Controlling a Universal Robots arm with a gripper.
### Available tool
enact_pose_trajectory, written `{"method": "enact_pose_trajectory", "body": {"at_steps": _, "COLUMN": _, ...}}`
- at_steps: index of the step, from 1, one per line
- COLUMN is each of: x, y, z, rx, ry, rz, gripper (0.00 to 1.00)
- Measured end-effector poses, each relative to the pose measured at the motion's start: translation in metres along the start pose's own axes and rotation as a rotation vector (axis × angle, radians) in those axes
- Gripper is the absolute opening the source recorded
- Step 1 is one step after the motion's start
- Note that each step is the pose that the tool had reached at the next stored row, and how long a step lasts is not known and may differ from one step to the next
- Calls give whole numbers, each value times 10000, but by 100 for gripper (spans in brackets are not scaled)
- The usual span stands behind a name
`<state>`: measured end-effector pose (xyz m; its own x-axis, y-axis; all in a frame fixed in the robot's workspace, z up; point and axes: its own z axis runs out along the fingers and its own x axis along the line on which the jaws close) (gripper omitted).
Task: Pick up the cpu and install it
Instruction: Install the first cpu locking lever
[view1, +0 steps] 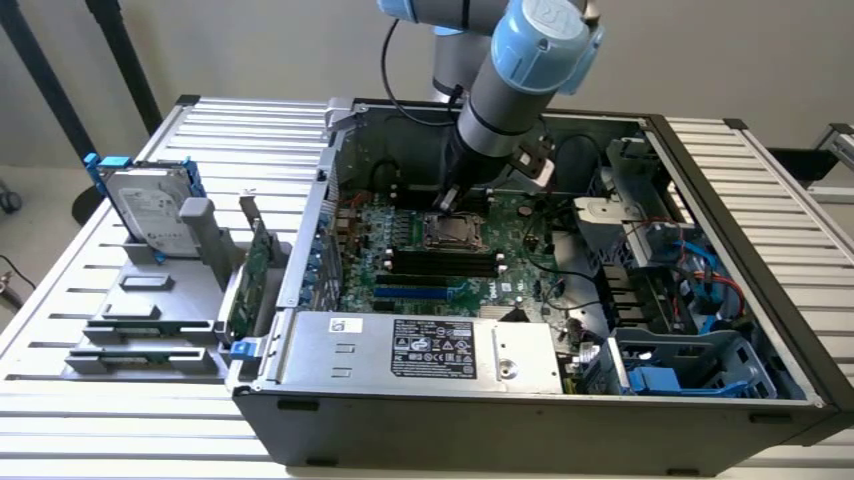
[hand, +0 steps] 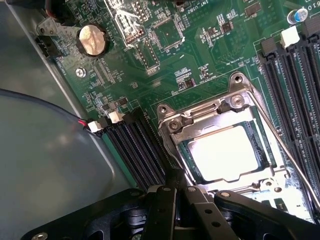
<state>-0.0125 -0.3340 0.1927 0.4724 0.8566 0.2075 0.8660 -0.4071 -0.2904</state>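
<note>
I see the cpu (hand: 226, 151) seated in its socket (hand: 172, 125), right below my claw (hand: 175, 192) (fingers together, gripping nothing).

Exterior view: the arm (view1: 514, 75) covers the socket's (view1: 450, 232) far side, and the frame's top edge cuts the arm off. Wrist view: glare washes out the cpu (hand: 225, 152) top.

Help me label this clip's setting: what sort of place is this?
Probably a robotics lab or test bench for computer assembly: an open computer case lies on a slatted metal table, with a hard drive stood in a grey fixture alongside.
</note>
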Motion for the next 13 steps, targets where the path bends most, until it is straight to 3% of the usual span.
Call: {"method": "enact_pose_trajectory", "body": {"at_steps": 13, "x": 45, "y": 91, "z": -3, "rx": -7, "ry": -15, "rz": 3, "gripper": 11}}
